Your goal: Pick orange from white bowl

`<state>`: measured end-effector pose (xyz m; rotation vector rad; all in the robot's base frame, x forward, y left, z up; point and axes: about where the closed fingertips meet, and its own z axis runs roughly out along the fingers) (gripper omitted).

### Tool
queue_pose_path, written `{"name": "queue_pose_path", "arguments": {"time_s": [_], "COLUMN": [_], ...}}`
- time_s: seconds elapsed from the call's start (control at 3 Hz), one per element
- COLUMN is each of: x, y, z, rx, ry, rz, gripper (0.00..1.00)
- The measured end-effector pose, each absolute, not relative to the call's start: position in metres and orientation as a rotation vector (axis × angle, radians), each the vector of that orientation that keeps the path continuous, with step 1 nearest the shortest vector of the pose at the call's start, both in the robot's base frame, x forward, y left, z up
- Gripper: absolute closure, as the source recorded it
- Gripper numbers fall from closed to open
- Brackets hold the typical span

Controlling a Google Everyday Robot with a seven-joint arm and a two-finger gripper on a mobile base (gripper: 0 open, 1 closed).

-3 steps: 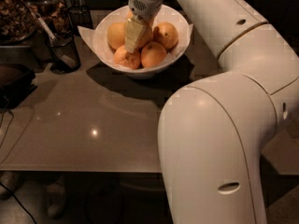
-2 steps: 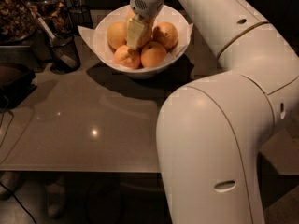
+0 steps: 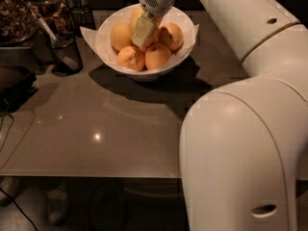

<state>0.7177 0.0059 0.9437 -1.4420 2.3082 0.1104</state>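
The white bowl (image 3: 107, 52) stands at the back of the table, with paper liner corners over its rim. It holds several round citrus fruits. The orange (image 3: 120, 35), paler and larger, lies at the bowl's back middle. Smaller, deeper-orange fruits (image 3: 157, 55) lie at the front and right. My gripper (image 3: 143, 32) reaches down from above into the middle of the bowl, among the fruits and just over the orange. It hides part of the fruit behind it.
A small black wire cup (image 3: 66, 53) with a utensil stands left of the bowl. Containers of dark food (image 3: 17, 13) sit at the back left. A dark object (image 3: 14, 83) lies at the table's left edge. My big white arm (image 3: 240, 143) fills the right side.
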Motion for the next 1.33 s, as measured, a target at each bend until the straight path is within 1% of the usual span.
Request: {"name": "queue_pose_path", "arguments": {"time_s": [0.33,0.67,1.0,1.33], "x": [0.702,0.668,0.677,0.649], "y": [0.004,0.004,-0.007,-0.003], "z": [0.974,1.003,1.003,1.018], "rx": [-1.412,-1.420,-1.364,-1.359], "ry": [2.208,2.025,1.995,2.023], "rz": [0.110,0.167,0.151,0.203], "gripper": [1.00,1.00,1.00,1.00]}}
